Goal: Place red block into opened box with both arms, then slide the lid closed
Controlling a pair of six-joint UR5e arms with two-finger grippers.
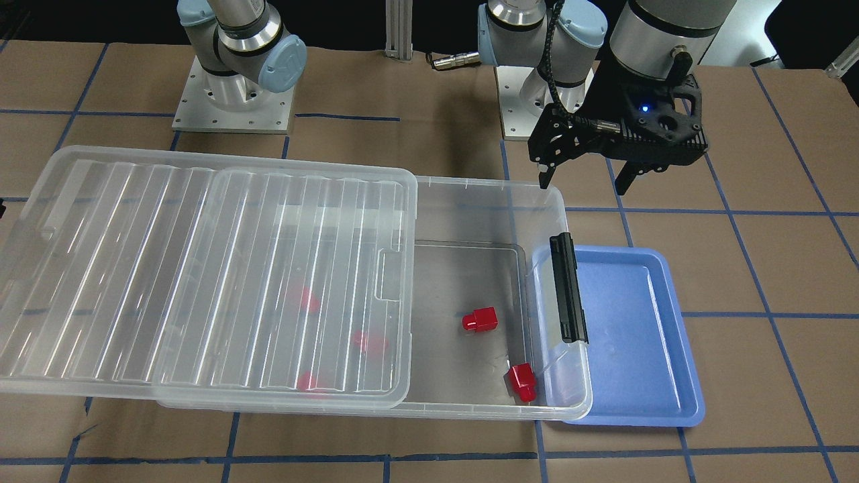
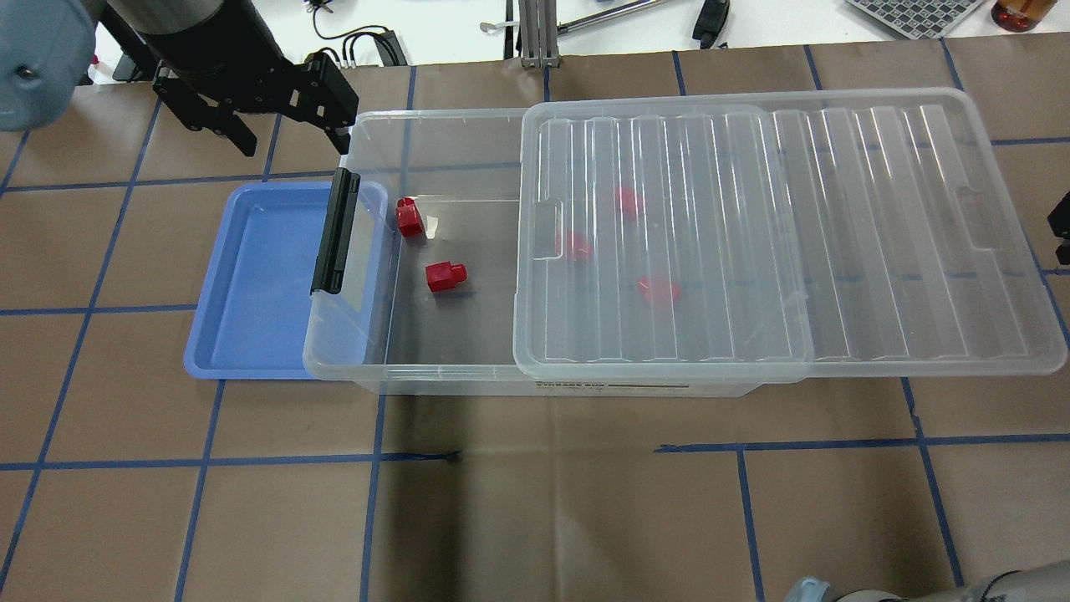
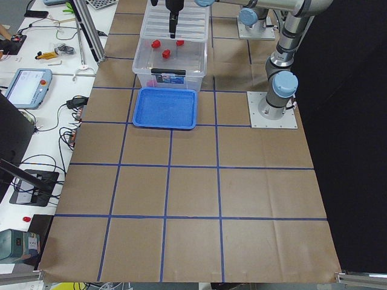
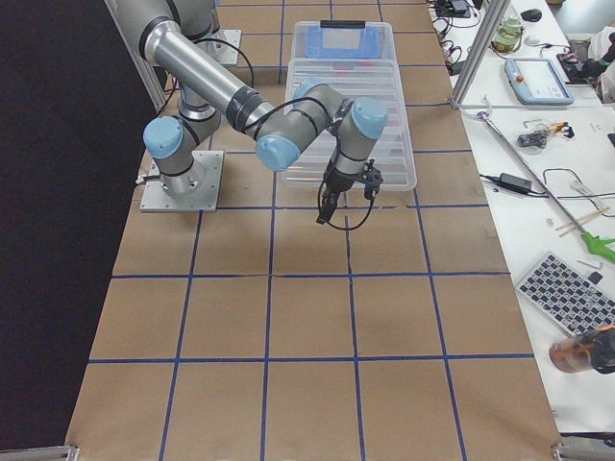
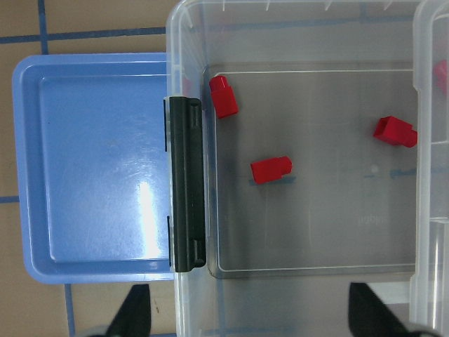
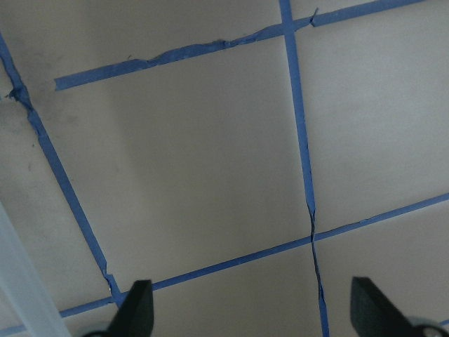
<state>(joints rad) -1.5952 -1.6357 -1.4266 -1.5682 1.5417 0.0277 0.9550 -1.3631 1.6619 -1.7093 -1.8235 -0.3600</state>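
The clear box lies mid-table with its ribbed lid slid toward my right, so the end by the black latch is uncovered. Two red blocks rest on the uncovered floor, and three more show blurred through the lid. My left gripper hangs open and empty high over the box's far latch-end corner; its wrist view looks down on the red blocks. My right gripper is open over bare table beyond the lid's outer end.
An empty blue tray sits against the box's latch end, partly under its rim. Brown paper with a blue tape grid covers the table. Cables, tools and a tablet lie on the white bench along the far edge.
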